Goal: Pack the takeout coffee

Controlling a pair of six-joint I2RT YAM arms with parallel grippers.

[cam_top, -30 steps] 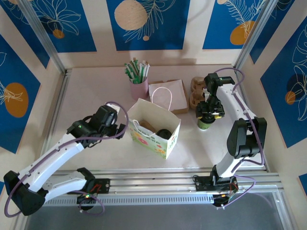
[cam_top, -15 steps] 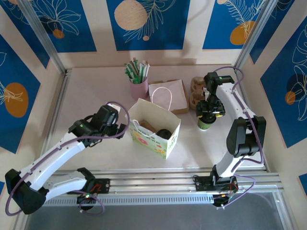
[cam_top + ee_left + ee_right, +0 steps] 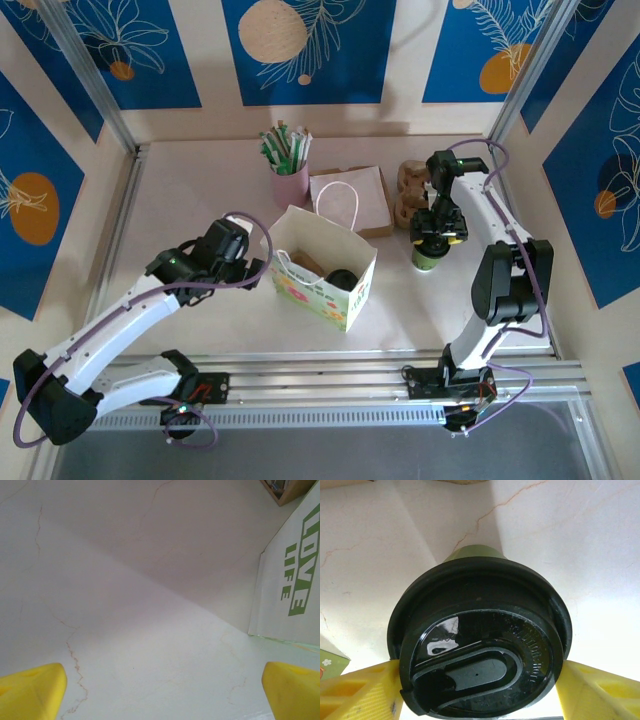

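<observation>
right wrist: the right pincer (image 3: 480, 692) flanks the takeout coffee (image 3: 480, 645), upright near the tabletop's (image 3: 200, 190) right edge; pinching or not, i cannot tell; the left pincer (image 3: 162, 692) gapes wide beside the paper bag (image 3: 292, 575).

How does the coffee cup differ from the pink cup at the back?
The coffee cup is green-bodied and capped with a black lid; the pink cup is open, holding green-and-white sticks. The right gripper straddles the coffee cup; the pink cup stands free. Both stand upright on the table.
</observation>
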